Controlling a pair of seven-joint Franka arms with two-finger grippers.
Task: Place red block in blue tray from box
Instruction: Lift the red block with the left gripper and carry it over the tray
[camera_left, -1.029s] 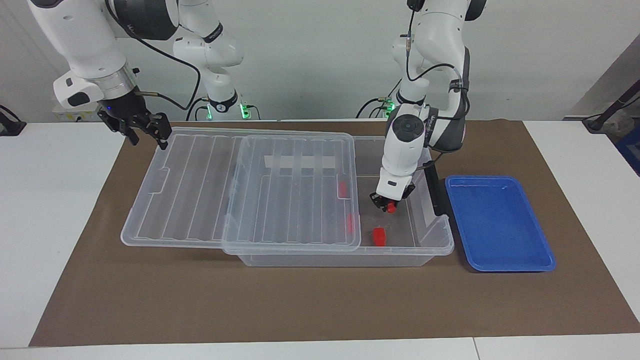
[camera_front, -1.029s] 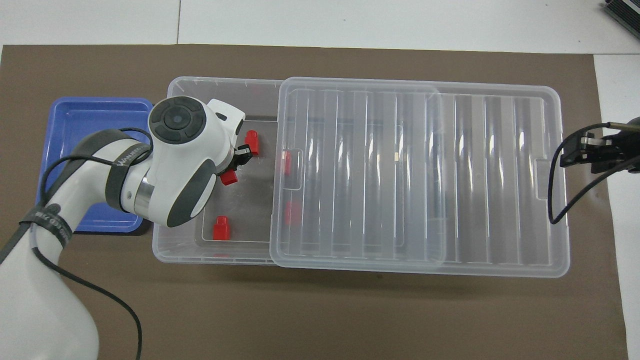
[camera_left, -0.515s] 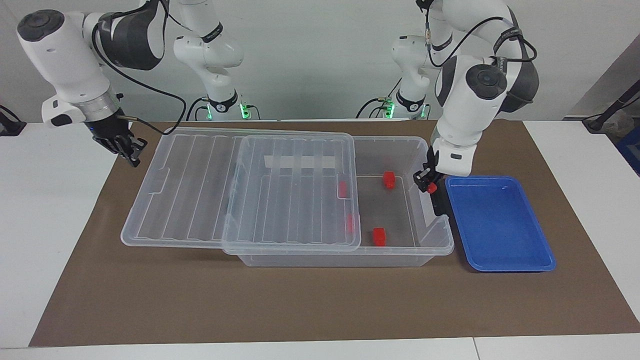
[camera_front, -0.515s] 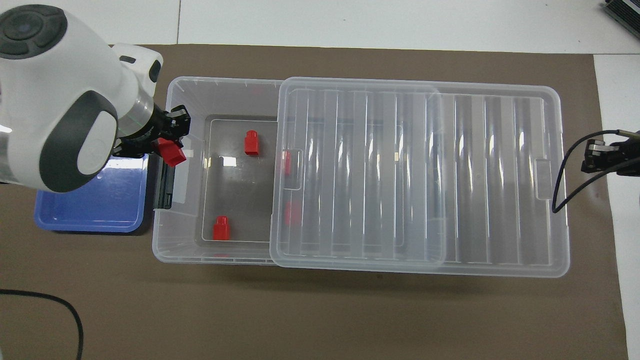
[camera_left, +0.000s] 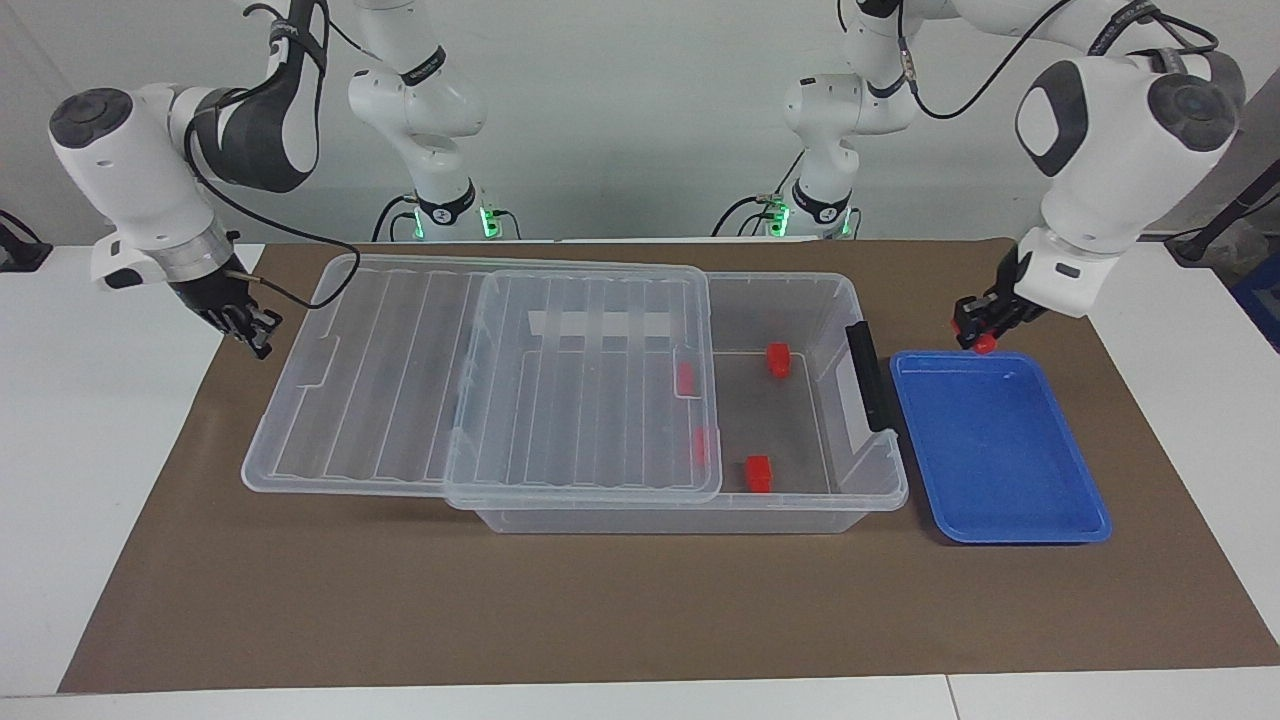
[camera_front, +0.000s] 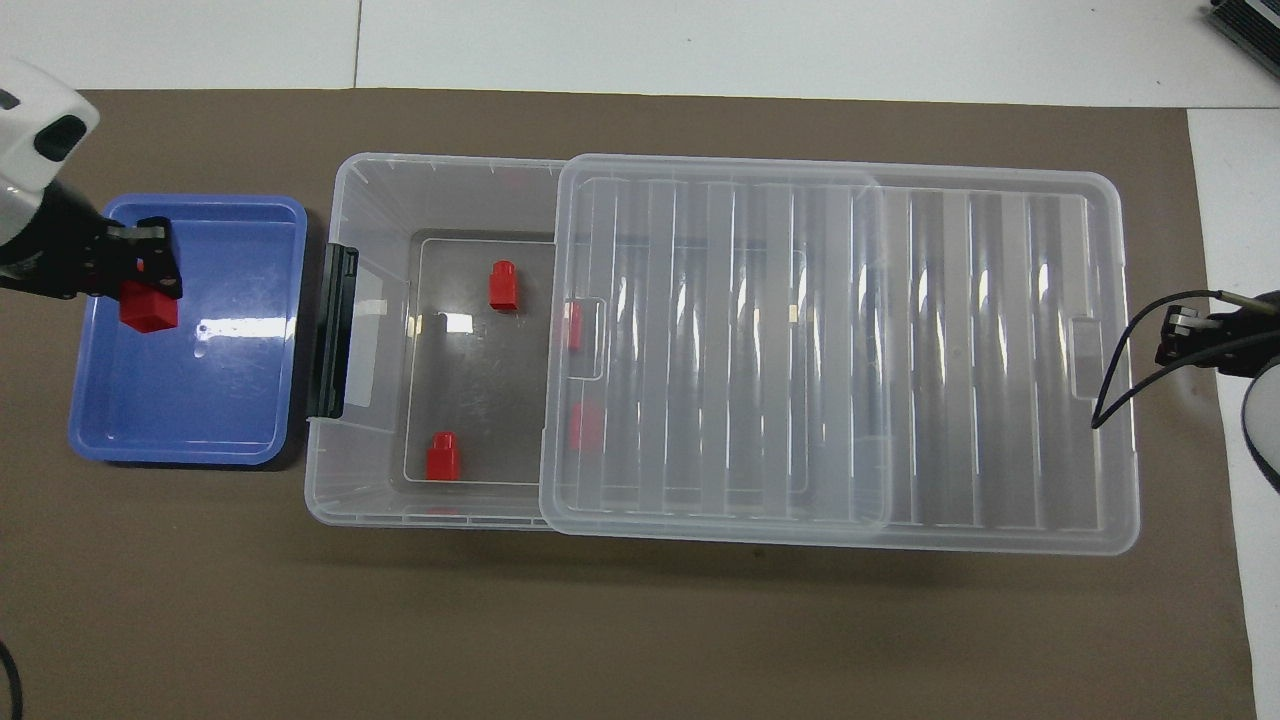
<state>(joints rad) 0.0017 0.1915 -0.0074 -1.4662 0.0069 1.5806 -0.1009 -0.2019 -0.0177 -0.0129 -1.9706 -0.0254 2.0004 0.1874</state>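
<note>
My left gripper is shut on a red block and hangs in the air over the blue tray. The tray lies beside the box at the left arm's end. The box's clear lid is slid toward the right arm's end. Two more red blocks lie on the uncovered box floor. My right gripper is shut on nothing, over the mat beside the lid's end.
Two further red blocks show through the lid's edge. A black latch sits on the box's end wall next to the tray. A brown mat covers the table under everything.
The left gripper lifted the red block out of the box, over its end wall, to above the blue tray. The right gripper shut and drew slightly away from the lid.
</note>
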